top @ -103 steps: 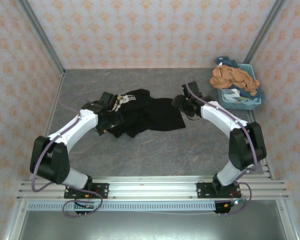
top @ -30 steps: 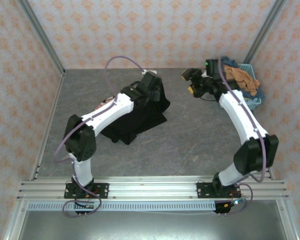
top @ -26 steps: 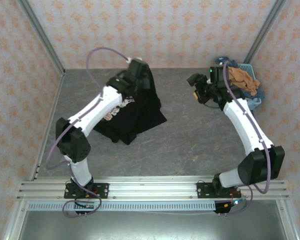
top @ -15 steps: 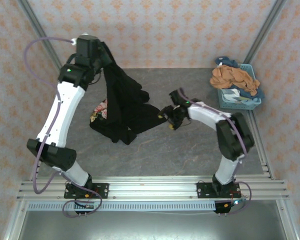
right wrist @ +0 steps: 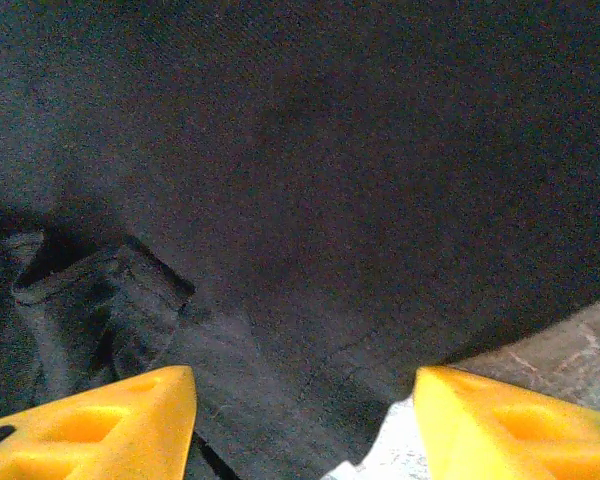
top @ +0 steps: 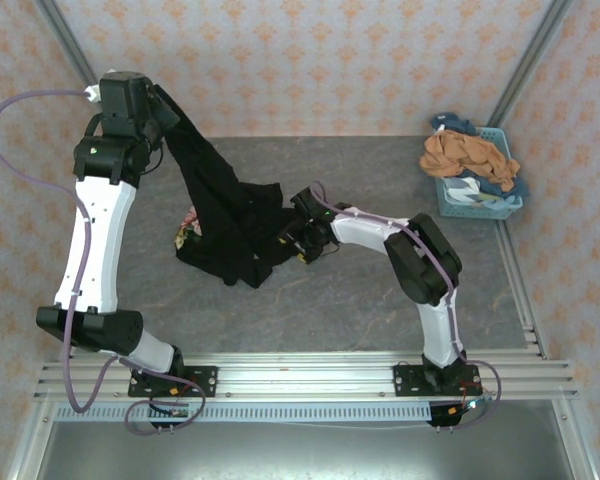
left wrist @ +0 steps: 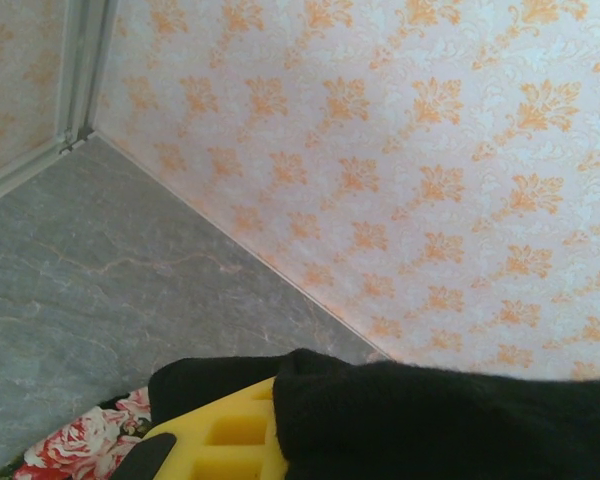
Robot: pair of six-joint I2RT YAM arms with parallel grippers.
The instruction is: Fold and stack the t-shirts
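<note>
The black t-shirt [top: 230, 215] hangs stretched from my raised left gripper [top: 158, 108], which is shut on its upper edge at the back left. The shirt's lower part lies bunched on the table, with a bit of rose print [top: 187, 228] showing. In the left wrist view, black cloth [left wrist: 430, 420] drapes over one yellow finger [left wrist: 225, 435], and the rose print [left wrist: 70, 450] lies below. My right gripper [top: 298, 240] sits low at the shirt's right edge, open. Its yellow fingers [right wrist: 110, 420] are spread over the black fabric [right wrist: 300, 200].
A pale blue lattice basket [top: 482, 200] stands at the back right, holding a rust-orange tee [top: 465, 155] and a blue tee [top: 508, 185]. Patterned walls enclose the grey table [top: 380, 290] on three sides. A metal rail runs along the near edge.
My left arm has lifted the black shirt higher and further toward the back left corner. My right gripper has slid left onto the shirt's right edge.
</note>
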